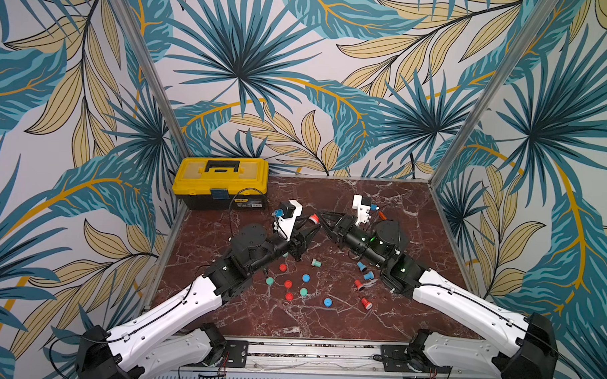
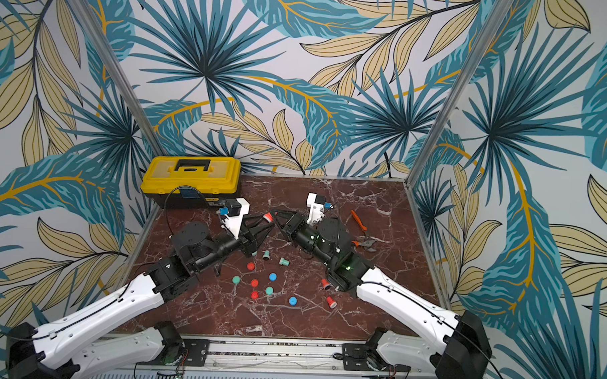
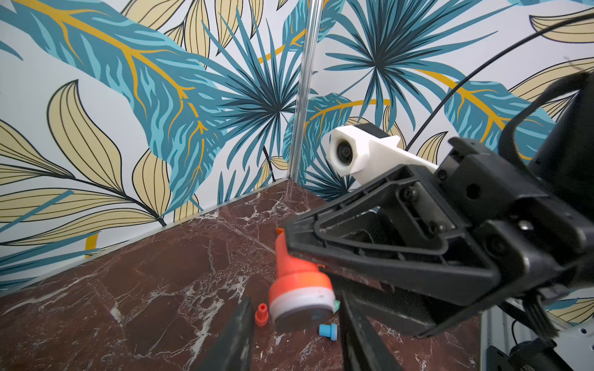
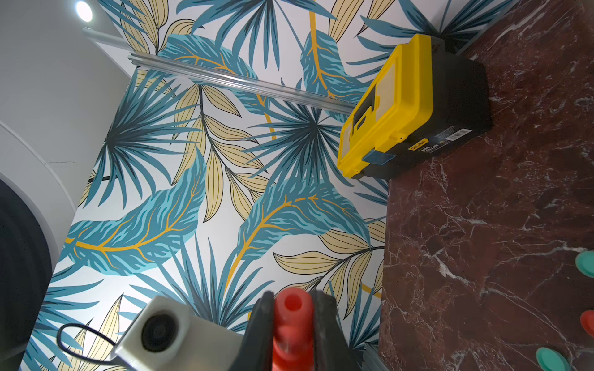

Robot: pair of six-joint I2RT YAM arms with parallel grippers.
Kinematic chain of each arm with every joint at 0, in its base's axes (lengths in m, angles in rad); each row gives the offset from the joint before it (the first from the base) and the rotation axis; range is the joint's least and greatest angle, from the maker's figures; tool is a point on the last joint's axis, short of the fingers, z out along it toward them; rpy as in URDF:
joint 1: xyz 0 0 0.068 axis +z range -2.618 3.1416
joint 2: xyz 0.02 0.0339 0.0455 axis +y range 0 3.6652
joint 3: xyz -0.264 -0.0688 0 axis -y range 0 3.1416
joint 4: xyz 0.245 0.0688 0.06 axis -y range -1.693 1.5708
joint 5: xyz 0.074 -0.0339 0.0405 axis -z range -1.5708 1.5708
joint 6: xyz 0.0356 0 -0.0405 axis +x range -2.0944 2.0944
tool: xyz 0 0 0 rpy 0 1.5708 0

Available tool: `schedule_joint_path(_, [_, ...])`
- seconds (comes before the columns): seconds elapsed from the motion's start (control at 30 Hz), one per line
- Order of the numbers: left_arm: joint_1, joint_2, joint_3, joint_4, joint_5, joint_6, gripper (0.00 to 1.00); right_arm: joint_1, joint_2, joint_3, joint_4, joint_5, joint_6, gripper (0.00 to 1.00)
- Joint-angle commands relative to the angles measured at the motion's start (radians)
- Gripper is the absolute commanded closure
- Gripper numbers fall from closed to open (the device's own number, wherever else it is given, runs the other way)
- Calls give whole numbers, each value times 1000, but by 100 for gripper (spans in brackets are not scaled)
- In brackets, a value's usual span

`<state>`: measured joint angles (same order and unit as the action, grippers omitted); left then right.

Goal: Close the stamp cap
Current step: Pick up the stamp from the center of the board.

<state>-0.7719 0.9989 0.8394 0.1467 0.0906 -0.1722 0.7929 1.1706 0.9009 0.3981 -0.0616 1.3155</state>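
A yellow toolbox [image 1: 220,180] sits at the far left of the marble tabletop [image 1: 325,323]. Right of it, at mid-table, is the left gripper [image 3: 294,306]. Its claw is apart, and its fingers [image 3: 238,334] flank the red stamp [image 3: 299,289] without touching it. The stamp is held above the table with its dark face toward the left gripper and its handle clamped in the right gripper [image 4: 294,298]. Nearer, loose red, blue and teal caps [image 1: 288,284] and several other stamps [image 1: 362,267] lie scattered. Orange-handled pliers [image 2: 361,234] lie on the right, beside the right arm.
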Motion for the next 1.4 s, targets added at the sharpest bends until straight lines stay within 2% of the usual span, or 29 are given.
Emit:
schedule_joint_path(0.0, [-3,-4,43,37,16,-12,55,5,-4,-11,30,-13,-19,99])
schedule_joint_path(0.6, [-3,32,58,39,-2,-35,59,46,-6,7,39,-31,-32,99])
schedule_joint_path(0.7, [-3,36,56,38,-3,-35,53,48,-9,7,40,-26,-33,99])
schedule_joint_path(0.9, [-3,36,43,38,-8,-29,52,52,-14,11,37,-21,-38,98])
schedule_joint_path(1.2, [-3,32,27,37,65,10,54,51,-22,6,27,-3,-38,98])
schedule_joint_path(1.37, [-3,22,12,37,63,11,56,51,-18,9,27,-6,-35,98])
